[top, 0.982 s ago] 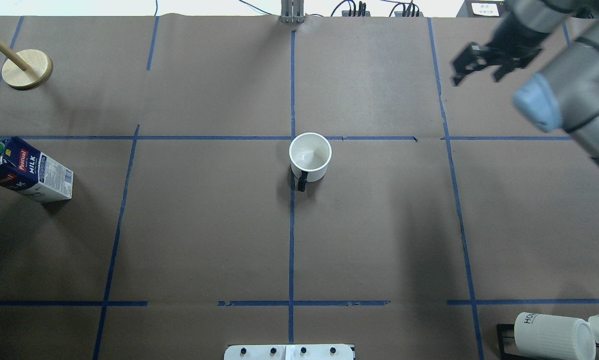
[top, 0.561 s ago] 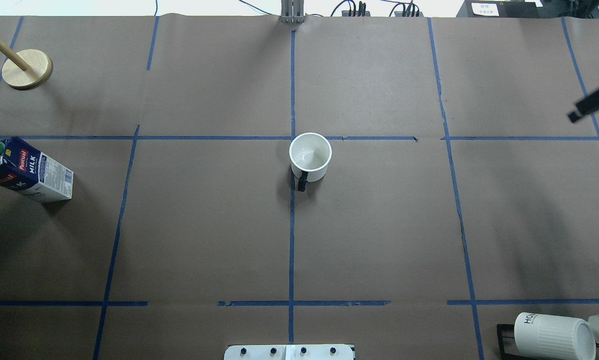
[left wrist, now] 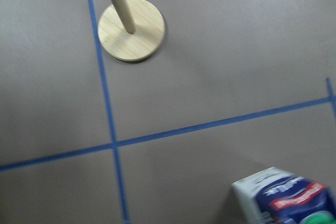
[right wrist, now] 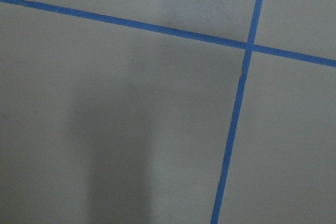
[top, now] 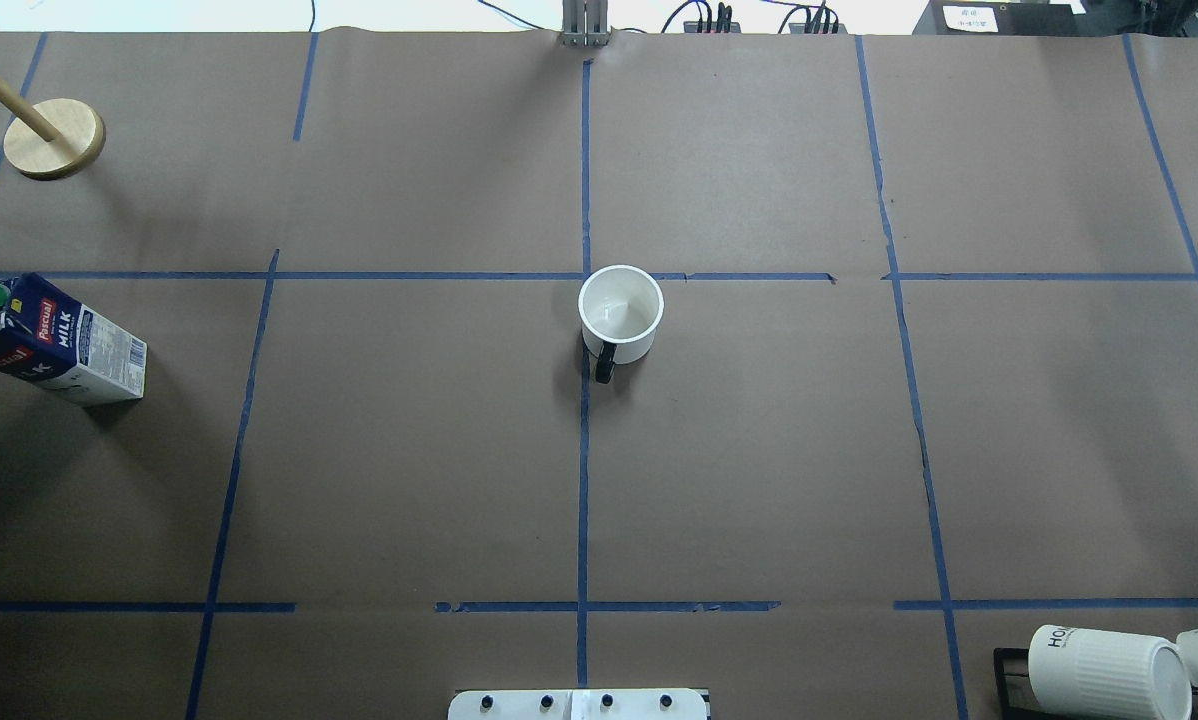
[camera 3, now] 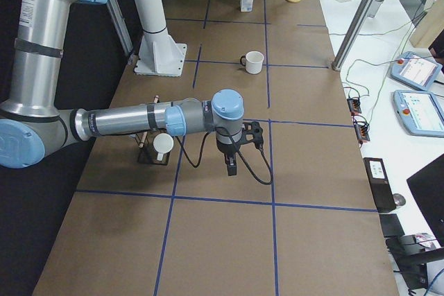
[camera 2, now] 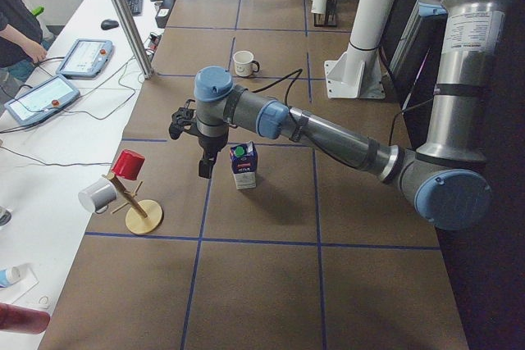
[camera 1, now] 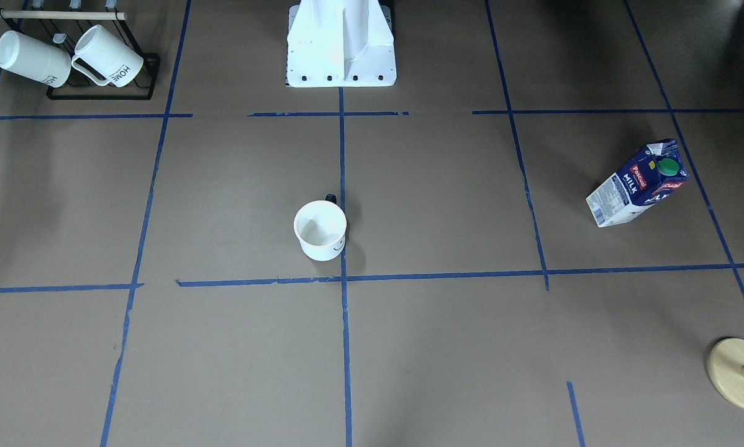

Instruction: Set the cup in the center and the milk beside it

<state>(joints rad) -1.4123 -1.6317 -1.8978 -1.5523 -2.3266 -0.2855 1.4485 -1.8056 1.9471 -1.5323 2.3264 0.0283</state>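
Observation:
The white cup (top: 620,315) stands upright at the center (top: 584,276), just right of the tape cross, with its black handle toward the robot; it also shows in the front view (camera 1: 320,230). The milk (top: 51,342) stands at the far left edge, and shows too in the front view (camera 1: 636,184) and the left wrist view (left wrist: 286,199). My left gripper (camera 2: 204,166) hangs just beside the milk (camera 2: 244,165), seen only from the side; it is open. My right gripper (camera 3: 231,163) hovers low over bare table far from the cup (camera 3: 253,62); it is open.
A wooden mug tree (top: 54,138) stands at the far left corner, beyond the milk. Two ribbed "HOME" mugs (camera 1: 68,57) lie on a black rack near the robot's right side. The robot base (camera 1: 341,46) is at the near middle edge.
The right arm and its gripper swept out of the overhead view to the right. Cup and milk have not moved.

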